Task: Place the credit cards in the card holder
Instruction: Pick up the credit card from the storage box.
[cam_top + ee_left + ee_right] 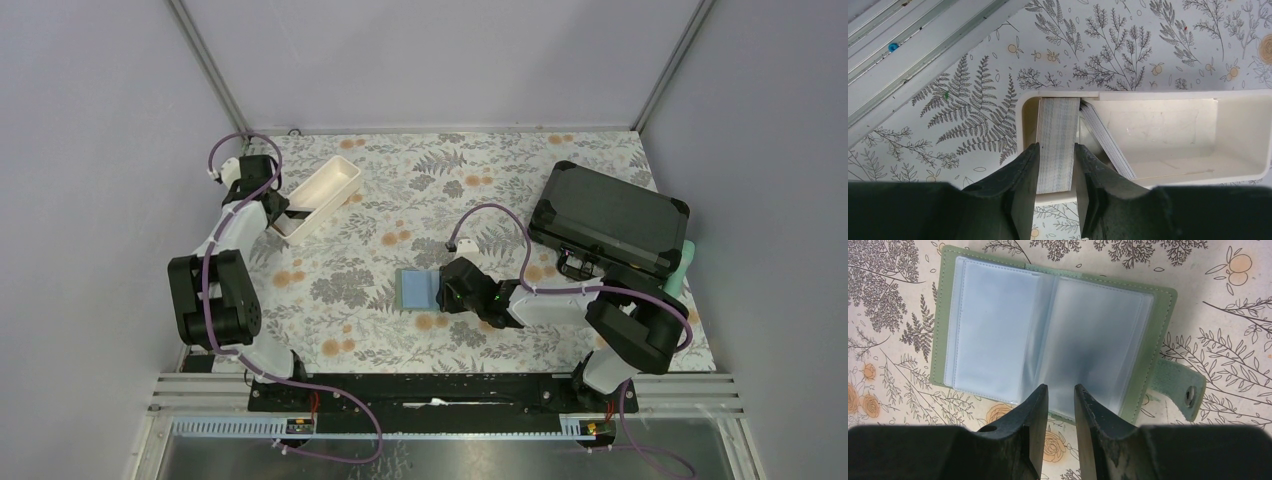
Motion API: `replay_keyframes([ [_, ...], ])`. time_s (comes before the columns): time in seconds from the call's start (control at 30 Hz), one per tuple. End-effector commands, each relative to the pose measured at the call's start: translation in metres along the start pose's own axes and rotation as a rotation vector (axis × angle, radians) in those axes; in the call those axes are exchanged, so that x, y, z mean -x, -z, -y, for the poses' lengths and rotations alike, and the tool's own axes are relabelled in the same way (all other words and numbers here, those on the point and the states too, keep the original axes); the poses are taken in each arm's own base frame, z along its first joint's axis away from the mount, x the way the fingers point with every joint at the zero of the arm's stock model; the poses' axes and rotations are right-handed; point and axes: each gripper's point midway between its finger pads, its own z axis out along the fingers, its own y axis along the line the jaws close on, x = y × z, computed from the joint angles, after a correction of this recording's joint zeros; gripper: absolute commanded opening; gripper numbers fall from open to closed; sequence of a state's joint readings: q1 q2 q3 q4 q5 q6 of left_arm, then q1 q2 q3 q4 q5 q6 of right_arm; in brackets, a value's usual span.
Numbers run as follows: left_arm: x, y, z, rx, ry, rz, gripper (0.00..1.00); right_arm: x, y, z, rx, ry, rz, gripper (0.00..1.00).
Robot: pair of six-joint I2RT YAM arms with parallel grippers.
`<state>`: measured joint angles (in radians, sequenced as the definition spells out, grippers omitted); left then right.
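My left claw [1056, 148] is still parted above one of two card stacks [1058, 120]; right claw [1061, 389] slightly parted above one card holder [993, 330], grip unclear.

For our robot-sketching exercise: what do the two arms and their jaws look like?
Left arm and right arm are alike: black joint blocks linked by white segments, a purple cable looping along each. The jaws are matte black, tapered wedges.

matt, perhaps leatherette card holder [1159, 325]
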<state>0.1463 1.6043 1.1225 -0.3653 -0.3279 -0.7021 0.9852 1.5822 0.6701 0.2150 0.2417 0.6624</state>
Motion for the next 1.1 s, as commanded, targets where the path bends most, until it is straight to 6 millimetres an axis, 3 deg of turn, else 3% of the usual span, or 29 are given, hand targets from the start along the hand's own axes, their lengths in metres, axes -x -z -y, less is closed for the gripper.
replay_keyframes([
  [0.0,0.005,-0.007,-0.006,0.033,-0.025,0.021,0.33,-0.010,-0.003,0.008,-0.027,0.015,-0.047,0.33],
  [0.63,0.004,-0.023,-0.018,0.065,-0.022,-0.010,0.24,-0.016,-0.007,0.010,-0.037,0.009,-0.063,0.33],
  [1.07,0.006,-0.029,-0.010,0.026,-0.046,-0.022,0.20,-0.017,-0.007,0.011,-0.038,0.007,-0.068,0.33],
])
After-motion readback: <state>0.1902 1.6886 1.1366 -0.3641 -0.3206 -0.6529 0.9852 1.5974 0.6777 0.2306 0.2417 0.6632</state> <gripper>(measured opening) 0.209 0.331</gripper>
